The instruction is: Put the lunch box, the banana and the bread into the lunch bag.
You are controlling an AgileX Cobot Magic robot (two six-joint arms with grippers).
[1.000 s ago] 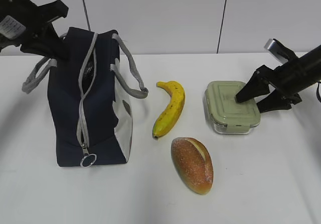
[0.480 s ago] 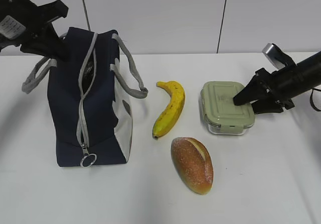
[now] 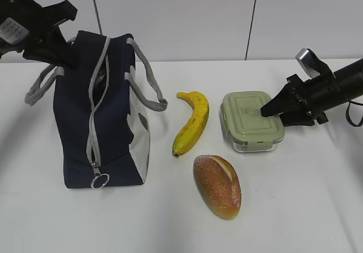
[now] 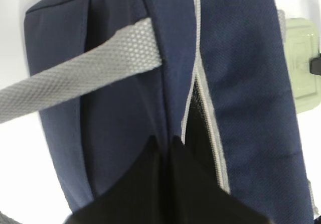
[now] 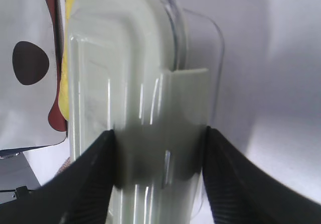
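Left arm raised at far left, left gripper [image 4: 168, 148] with fingers pressed together, pinching the bag [image 4: 125, 118] fabric. Right arm reaches in low from right, right gripper [image 5: 158, 153] fingers clamped on the right end of the box [image 5: 125, 83].

The exterior view looks down at a slant across the table [image 3: 295, 207] toward the wall. The left wrist view presses close on the lunch bag [image 4: 241, 83] (zipper seam filling it); the right wrist view hugs the lunch box [image 5: 125, 83], which all three views share.
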